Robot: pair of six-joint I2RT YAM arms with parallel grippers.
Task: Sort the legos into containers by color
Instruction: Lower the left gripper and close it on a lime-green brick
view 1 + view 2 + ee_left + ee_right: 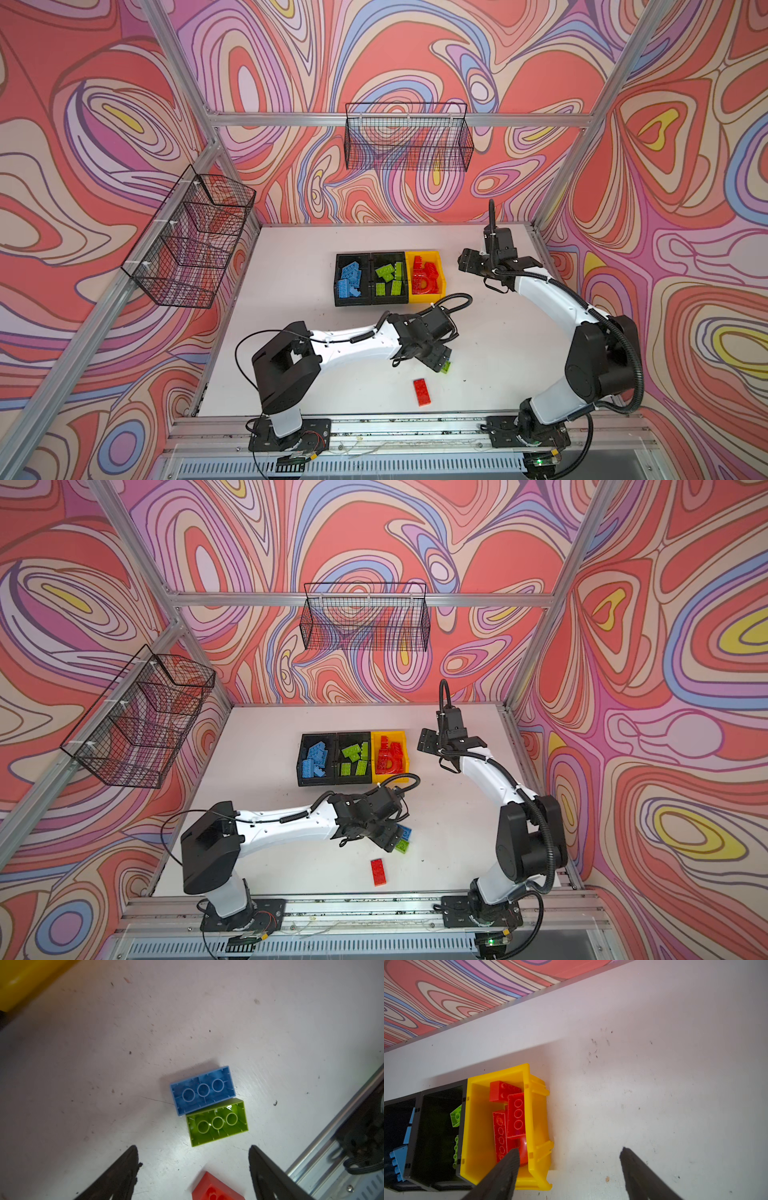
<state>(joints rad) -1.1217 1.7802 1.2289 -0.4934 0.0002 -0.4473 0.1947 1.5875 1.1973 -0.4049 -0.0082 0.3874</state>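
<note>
Nearly done: containers (371, 302) mid-worktop hold sorted legos (424, 278); near the front edge a blue brick (202, 1089) touching a green brick (217, 1123), red brick (422, 392) nearby, lie unsorted beneath the left tool (193, 1148), jaws apart and empty; right tool (569, 1149), also apart, beside the yellow bin (497, 1073).

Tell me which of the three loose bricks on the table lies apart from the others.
The red brick. It lies alone, while the blue brick and the green brick lie touching each other, hollow sides up.
</note>
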